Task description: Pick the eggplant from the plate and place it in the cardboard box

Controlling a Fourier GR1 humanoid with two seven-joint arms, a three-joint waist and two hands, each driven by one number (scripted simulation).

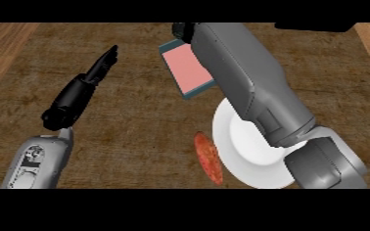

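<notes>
The white plate (242, 149) lies at the lower right with nothing visible on it, partly covered by my right forearm. No eggplant shows anywhere. A flat box (188, 68) with a pink inside and teal walls sits beyond the plate, near the middle top. My right forearm stretches over plate and box, and only a dark bit of my right hand (182, 31) shows past the box's far corner. My left hand (86, 85) rests at the left, fingers straight and pointing away, holding nothing.
A red speckled, elongated thing (208, 164) lies on the wooden counter just left of the plate. A dark object (318, 25) sits at the top right edge. A paler wood strip (11, 39) runs along the counter's left side.
</notes>
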